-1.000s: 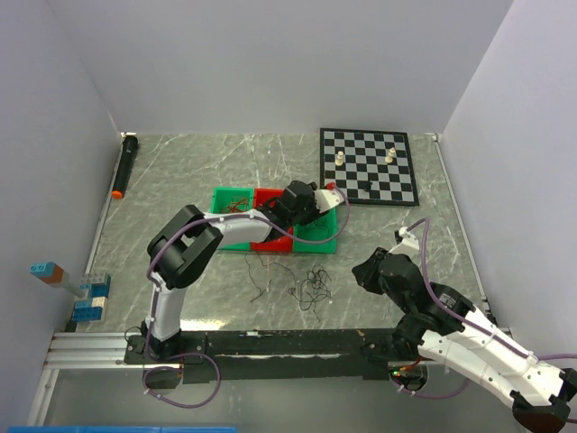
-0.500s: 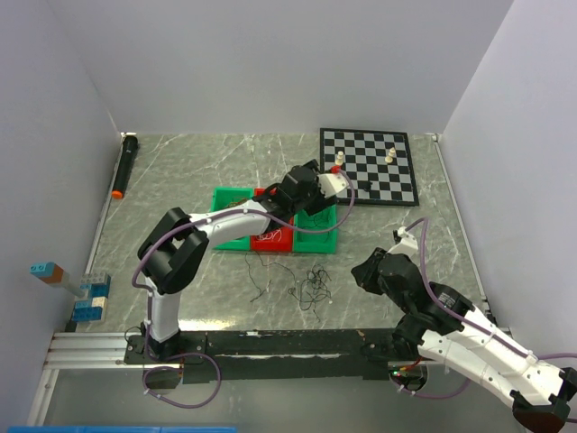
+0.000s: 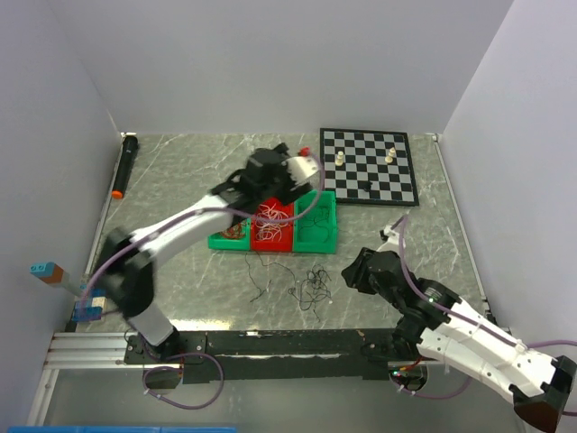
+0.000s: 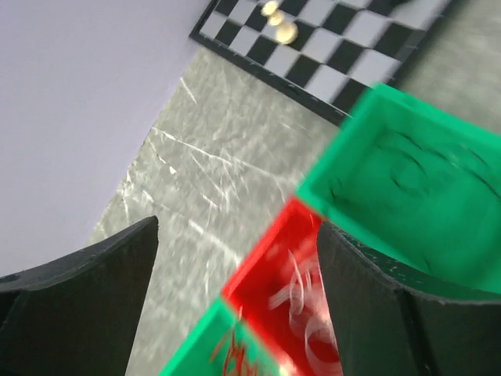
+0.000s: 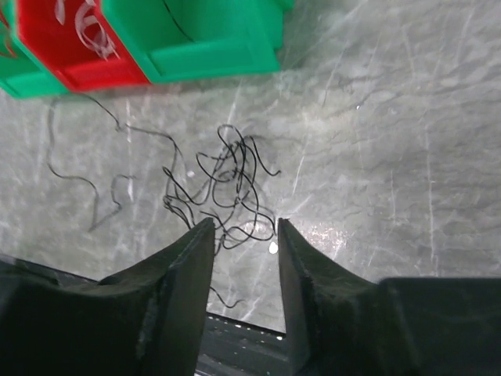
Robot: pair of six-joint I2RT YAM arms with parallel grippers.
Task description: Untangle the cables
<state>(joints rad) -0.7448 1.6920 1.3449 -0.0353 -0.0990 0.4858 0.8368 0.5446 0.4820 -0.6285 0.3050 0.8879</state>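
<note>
A tangle of thin black cables (image 3: pixel 312 287) lies on the table in front of the bins, and a looser black strand (image 3: pixel 257 271) lies to its left. In the right wrist view the tangle (image 5: pixel 227 184) sits just beyond my open, empty right gripper (image 5: pixel 244 223), which hovers low at its right (image 3: pixel 352 271). White cables (image 3: pixel 270 216) lie in the red bin (image 3: pixel 268 239); they also show in the left wrist view (image 4: pixel 301 301). Red-brown cables (image 4: pixel 227 352) lie in the left green bin (image 3: pixel 219 240). My left gripper (image 3: pixel 302 176) is open and empty (image 4: pixel 235 227), raised above the bins.
The right green bin (image 3: pixel 329 236) holds a thin black strand (image 4: pixel 407 168). A chessboard (image 3: pixel 368 167) with a few pieces lies at the back right. A black marker with an orange tip (image 3: pixel 123 167) lies by the left wall. Blue blocks (image 3: pixel 90 299) stand at the near left edge.
My left arm has swung up and back to the left, away from the right green bin, uncovering the red bin. My right gripper has shifted slightly left toward the black tangle.
</note>
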